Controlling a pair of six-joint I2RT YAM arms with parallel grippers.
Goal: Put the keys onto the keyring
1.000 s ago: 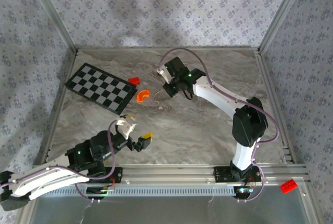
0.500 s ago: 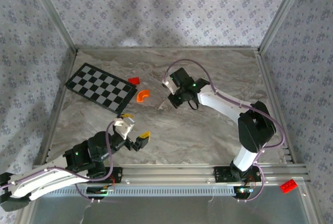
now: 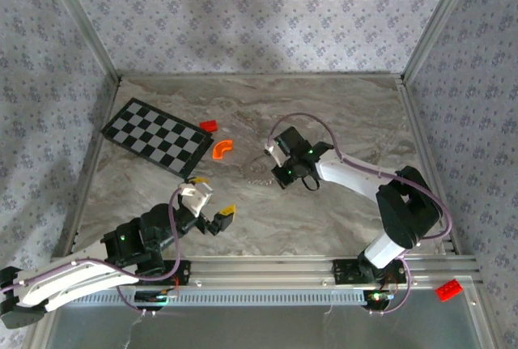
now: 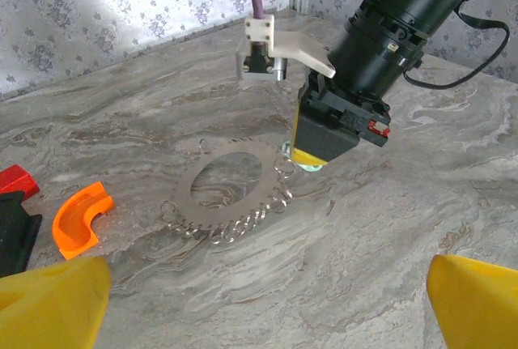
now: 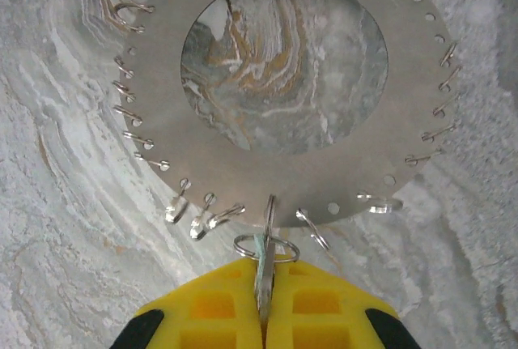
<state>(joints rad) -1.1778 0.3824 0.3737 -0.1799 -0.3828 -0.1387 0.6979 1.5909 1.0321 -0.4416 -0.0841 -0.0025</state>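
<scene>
The key [image 5: 262, 272] – a tiny pale green sliver – is pinched edge-on between the yellow fingers [image 5: 320, 304] of the right gripper [image 5: 263, 300], its free end right at the rim of the keyring [image 5: 283, 179]. A small wire loop sits at that end; whether the key passes through it I cannot tell. The keyring is a flat silvery disc with a wide round hole and a fringe of little wire loops, lying flat on the marbled surface [image 3: 340, 114] near its middle.

From the left wrist, the right gripper [image 4: 324, 134] stands steeply over the ring's far right edge. An orange curved plastic piece [image 4: 77, 219] lies to the ring's left, apart from it, with a small red block [image 4: 14, 180] beyond. The left gripper [image 3: 214, 195] is held up near the front edge – its fingers [image 4: 48, 304] spread wide, holding nothing. A checkerboard [image 3: 158, 136] lies at the far left.
</scene>
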